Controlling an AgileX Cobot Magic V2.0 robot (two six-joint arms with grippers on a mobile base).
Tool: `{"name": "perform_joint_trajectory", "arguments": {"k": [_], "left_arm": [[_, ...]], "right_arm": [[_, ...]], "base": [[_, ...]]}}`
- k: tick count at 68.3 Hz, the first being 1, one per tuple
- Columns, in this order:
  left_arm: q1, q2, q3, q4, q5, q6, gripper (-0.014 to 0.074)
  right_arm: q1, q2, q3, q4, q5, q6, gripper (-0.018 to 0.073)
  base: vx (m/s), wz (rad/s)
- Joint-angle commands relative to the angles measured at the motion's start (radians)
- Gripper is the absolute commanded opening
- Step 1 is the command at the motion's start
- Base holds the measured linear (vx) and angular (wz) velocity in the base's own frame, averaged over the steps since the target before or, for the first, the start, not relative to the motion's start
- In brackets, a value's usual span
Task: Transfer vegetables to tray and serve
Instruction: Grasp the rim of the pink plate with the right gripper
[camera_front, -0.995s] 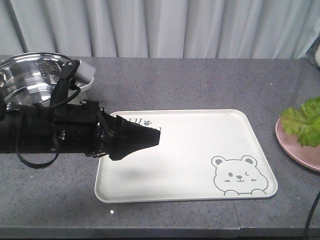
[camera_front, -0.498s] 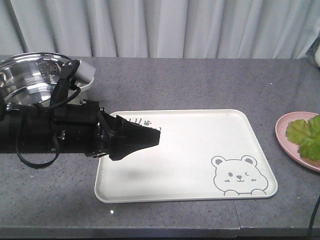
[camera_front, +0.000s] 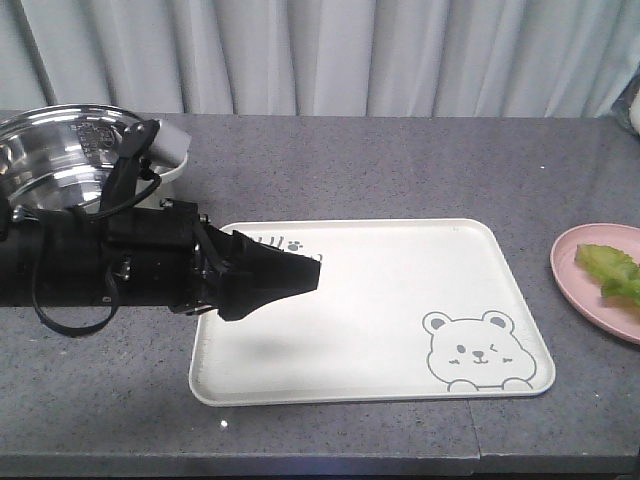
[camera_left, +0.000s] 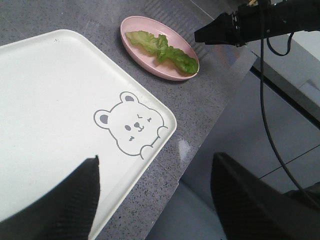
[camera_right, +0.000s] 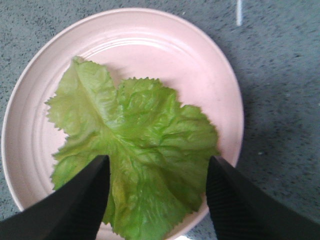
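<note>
Upper left of the front view: a shiny steel pot (camera_front: 60, 150) on the grey counter (camera_front: 400, 170). Just below it, reaching in from the left edge, the black left gripper (camera_front: 312, 272), hovering over the left end of the tray (camera_front: 390, 290). Seen from the left wrist view with jaws spread wide and nothing between them.

Centre of the front view: the tray, cream-white, rectangular, with rounded corners and a raised rim, bare of food. In its lower right corner, a grey winking bear drawing (camera_front: 478, 350). Near its upper left corner, grey lettering (camera_front: 285, 243) beside a small paw print, partly hidden behind the gripper and not readable.

Far right edge of the front view: a round pink plate (camera_front: 590, 262), apart from the tray. On it, the vegetables (camera_right: 135, 150): flat, crinkly, bright-green lettuce with paler veins and saw-toothed edges, covering the plate's middle and lower part in the right wrist view.

Over the plate, the right gripper (camera_right: 157, 200), jaws wide, one finger on either side of the leaf, gripping nothing.
</note>
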Motion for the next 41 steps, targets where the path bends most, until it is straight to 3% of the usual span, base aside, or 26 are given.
{"name": "perform_joint_trajectory", "arguments": {"k": [1, 12, 25, 41], "left_arm": [[-0.005, -0.028, -0.021, -0.061, 0.004, 0.004, 0.047], [-0.005, -0.028, -0.021, -0.061, 0.004, 0.004, 0.047], [-0.005, -0.028, -0.021, -0.061, 0.004, 0.004, 0.047], [-0.005, -0.028, -0.021, -0.061, 0.004, 0.004, 0.047]], "right_arm": [[-0.005, -0.069, -0.03, -0.019, -0.037, 0.034, 0.0424], [-0.005, -0.101, -0.036, -0.061, -0.034, 0.122, 0.0417], [-0.005, -0.024, -0.195, -0.25, 0.138, 0.285, 0.0392], [-0.005, 0.139, -0.381, -0.285, 0.309, 0.291, 0.0382]], "base": [[0.0, 0.0], [0.0, 0.0], [0.0, 0.0], [0.0, 0.0]]}}
